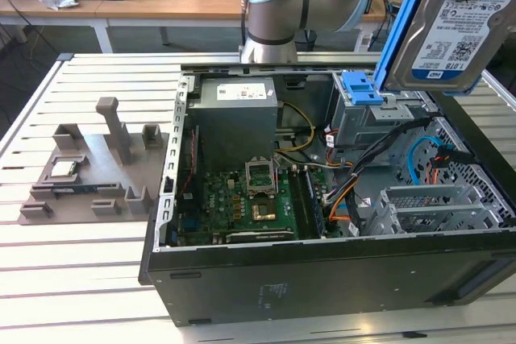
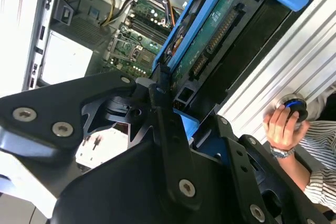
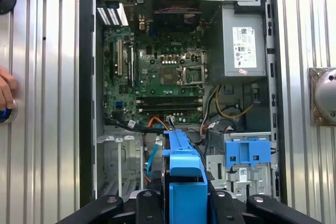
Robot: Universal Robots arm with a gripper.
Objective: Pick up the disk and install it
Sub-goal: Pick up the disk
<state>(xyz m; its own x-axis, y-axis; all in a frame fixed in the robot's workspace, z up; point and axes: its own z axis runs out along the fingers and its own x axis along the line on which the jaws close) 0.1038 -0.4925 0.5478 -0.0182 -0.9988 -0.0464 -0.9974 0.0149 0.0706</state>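
Disk [image 1: 447, 30] above case [image 1: 322, 288] at exterior view's right; parts fixture [image 1: 89, 151] on table [image 1: 81, 279] at its left, perhaps touching case.

Light: bright, even. Shadow: moderate, inside the computer case [image 1: 322, 288], under its walls. Glare: pale, on the slatted table [image 2: 299, 56] beside the case, in the second wrist view. Softness: slight, on the disk [image 1: 451, 30] above the case.

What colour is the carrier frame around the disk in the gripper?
Blue. The carrier frame edges the silver disk; it shows best in the exterior view.

Open computer case [image 1: 322, 283] on slatted table [image 1: 81, 275]
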